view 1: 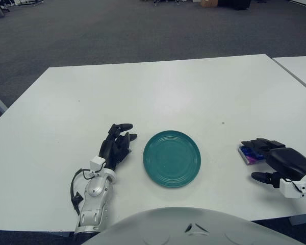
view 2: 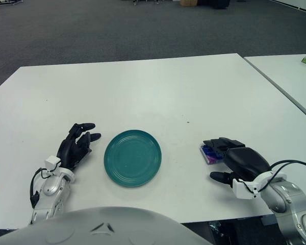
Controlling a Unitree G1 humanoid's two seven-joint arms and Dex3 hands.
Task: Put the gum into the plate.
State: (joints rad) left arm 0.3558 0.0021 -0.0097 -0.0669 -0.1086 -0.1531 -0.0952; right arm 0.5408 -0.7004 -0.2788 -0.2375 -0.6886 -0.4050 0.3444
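Reaching over gum (view 1: pixel 248 153), right hand (view 1: pixel 275 159) fingers spread

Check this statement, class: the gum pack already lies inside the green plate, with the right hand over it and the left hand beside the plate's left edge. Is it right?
One detail is wrong. The gum pack lies on the white table, well to the right of the green plate, which holds nothing, as the right eye view shows. The right hand is indeed over it, and the left hand is beside the plate's left edge.
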